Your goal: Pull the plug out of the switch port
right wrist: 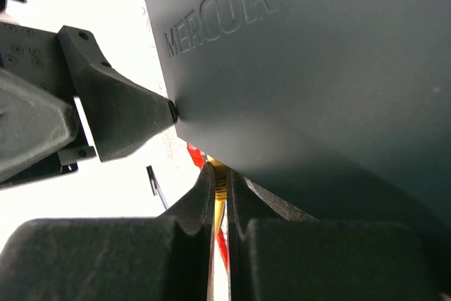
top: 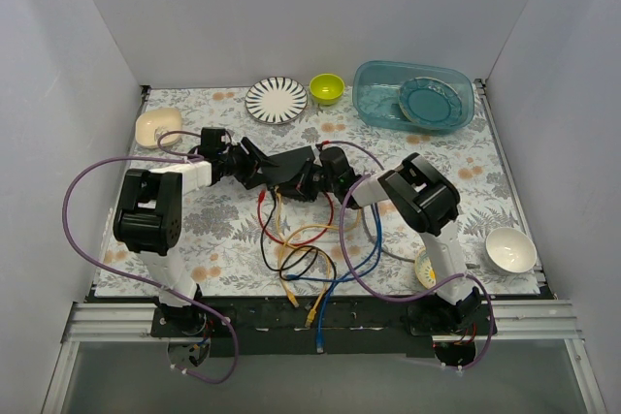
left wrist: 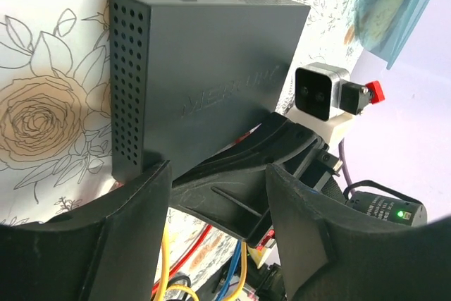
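The switch (top: 289,168) is a flat matte-black box at the table's middle, between both grippers. In the left wrist view it (left wrist: 211,54) stands tilted, its perforated end facing left. My left gripper (left wrist: 220,174) is open, its fingers wide apart; the left finger (left wrist: 141,202) touches the switch's near corner, and that fingertip also shows in the right wrist view (right wrist: 134,114). My right gripper (right wrist: 224,174) is shut on a yellow plug (right wrist: 223,182) at the edge of the switch (right wrist: 317,68). A red cable (right wrist: 196,154) leaves the same edge beside it.
Red, yellow, black and blue cables (top: 310,249) loop from the switch toward the front edge. A striped plate (top: 277,99), a green bowl (top: 326,88) and a blue tub (top: 388,104) with a teal plate stand at the back. A white bowl (top: 510,249) sits at the right.
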Controlling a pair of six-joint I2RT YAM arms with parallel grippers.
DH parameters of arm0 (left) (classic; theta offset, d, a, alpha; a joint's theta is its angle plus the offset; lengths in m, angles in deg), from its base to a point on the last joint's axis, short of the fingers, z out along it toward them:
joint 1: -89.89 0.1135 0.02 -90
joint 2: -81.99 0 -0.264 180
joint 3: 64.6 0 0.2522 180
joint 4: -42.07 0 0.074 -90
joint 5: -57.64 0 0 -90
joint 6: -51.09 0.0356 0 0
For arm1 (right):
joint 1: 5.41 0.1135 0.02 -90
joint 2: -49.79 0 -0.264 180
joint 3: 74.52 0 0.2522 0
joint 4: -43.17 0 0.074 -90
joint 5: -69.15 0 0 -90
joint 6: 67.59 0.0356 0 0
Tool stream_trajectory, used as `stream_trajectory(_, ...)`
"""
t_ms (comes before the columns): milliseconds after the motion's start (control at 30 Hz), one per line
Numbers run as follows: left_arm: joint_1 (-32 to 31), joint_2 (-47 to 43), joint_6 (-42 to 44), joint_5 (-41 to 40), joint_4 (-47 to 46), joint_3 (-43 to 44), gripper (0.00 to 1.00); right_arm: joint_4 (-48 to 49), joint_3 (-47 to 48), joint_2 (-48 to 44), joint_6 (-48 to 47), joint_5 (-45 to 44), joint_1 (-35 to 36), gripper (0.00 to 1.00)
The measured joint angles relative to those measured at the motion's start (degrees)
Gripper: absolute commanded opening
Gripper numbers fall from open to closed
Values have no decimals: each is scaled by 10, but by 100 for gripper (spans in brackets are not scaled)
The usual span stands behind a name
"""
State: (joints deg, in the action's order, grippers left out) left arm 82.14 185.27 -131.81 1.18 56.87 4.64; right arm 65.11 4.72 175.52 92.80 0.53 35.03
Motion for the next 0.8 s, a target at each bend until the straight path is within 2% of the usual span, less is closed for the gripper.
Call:
stream_trajectory(233,9,1,1,-1,5,5,56,-2,-52,-36,-54,31,-19,3)
stream_trajectory(333,10,7,1,-1,3,7,56,-11,-75,-55,-77,42,-30,13)
stream_trajectory(367,10,9,0,0,2,7,56,-13,-80,-59,-81,45,-33,21)
stream_trajectory(467,10,15,-5,6,-3,7,56,-20,-83,-63,-93,54,-40,31)
stream_trajectory(800,0,14,-63,45,-108,2,56,-30,-79,-64,-95,59,-42,33)
